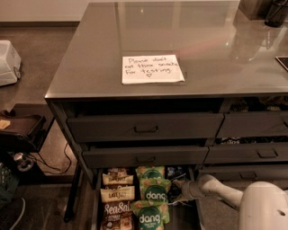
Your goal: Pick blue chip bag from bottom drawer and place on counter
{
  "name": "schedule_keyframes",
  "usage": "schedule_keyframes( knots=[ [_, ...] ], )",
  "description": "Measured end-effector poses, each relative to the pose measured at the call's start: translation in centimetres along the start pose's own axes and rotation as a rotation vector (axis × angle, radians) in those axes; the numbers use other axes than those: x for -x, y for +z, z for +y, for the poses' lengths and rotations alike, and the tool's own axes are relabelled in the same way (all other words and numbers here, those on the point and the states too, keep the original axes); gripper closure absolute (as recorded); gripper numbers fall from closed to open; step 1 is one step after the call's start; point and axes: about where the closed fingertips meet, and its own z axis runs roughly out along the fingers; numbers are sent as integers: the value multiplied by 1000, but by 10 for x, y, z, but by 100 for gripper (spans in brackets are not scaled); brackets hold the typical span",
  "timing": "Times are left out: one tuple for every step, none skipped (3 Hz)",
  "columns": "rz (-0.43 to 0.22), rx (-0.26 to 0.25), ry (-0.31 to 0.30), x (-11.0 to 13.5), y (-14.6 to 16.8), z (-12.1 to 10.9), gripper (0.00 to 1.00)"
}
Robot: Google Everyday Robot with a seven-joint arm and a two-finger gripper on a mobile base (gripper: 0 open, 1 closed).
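The bottom drawer is pulled open below the counter, which bears a white handwritten note. A dark blue chip bag lies at the drawer's back right, partly hidden under the drawer above. My gripper reaches in from the right on a white arm and sits low in the drawer's right side, just in front of the blue bag and beside the green "dang" bags. Brown "SeaSalt" bags fill the left side.
Two upper drawers hang slightly open above the bottom one. A narrower drawer stack stands to the right. Dark objects sit at the counter's far right corner. A white box, a dark cart and cables lie on the floor at left.
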Motion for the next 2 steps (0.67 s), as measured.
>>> schedule_keyframes(
  knots=[
    [58, 56, 33, 1, -49, 5, 100],
    [81, 77, 48, 3, -75, 5, 100]
  ],
)
